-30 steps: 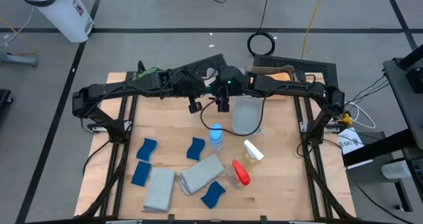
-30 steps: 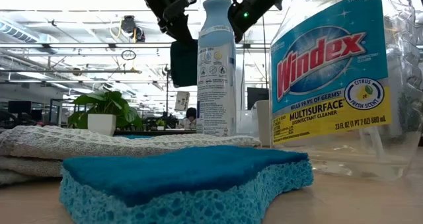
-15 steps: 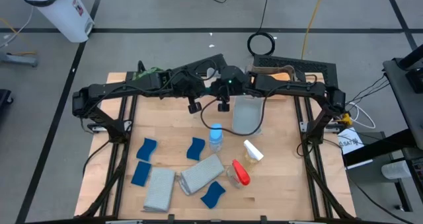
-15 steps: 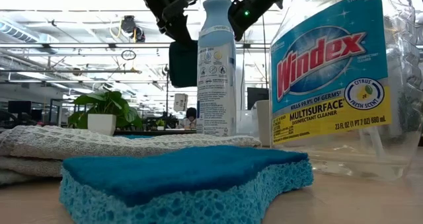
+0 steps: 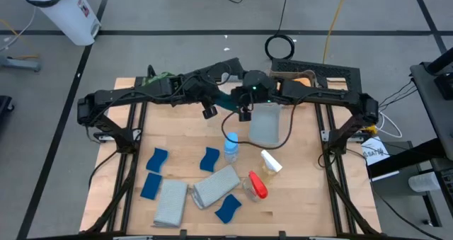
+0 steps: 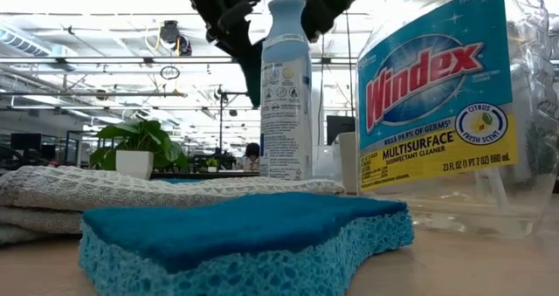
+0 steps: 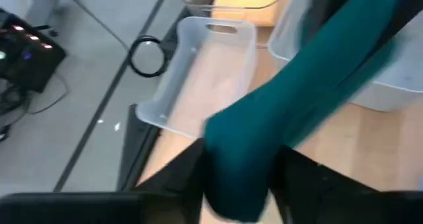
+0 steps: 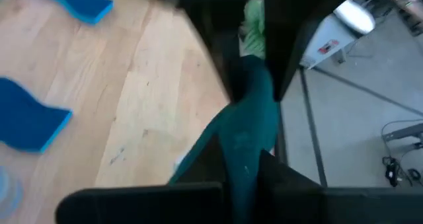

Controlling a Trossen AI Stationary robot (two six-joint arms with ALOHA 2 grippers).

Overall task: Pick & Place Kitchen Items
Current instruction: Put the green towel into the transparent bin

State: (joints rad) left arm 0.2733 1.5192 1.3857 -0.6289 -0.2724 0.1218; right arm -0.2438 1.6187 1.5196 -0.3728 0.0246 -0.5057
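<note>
A dark teal cloth (image 8: 248, 135) — soft, limp, light — is stretched at the table's 12 o'clock between 2 grippers: right gripper (image 5: 244, 115) clamped on it, left gripper (image 5: 209, 112) parted; best pinched at an edge.

The wooden table (image 5: 177, 144) carries blue sponges (image 5: 156, 159), grey cloths (image 5: 170, 202), bottles (image 5: 231, 148) and clear bins (image 5: 266, 124).

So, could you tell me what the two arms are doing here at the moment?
Both arms meet above the back of the table, passing a dark teal cloth between them. The right gripper has shut on the cloth, and the left gripper is beside it with the cloth between its fingers. The sponges, grey cloths and bottles lie untouched on the table.
</note>
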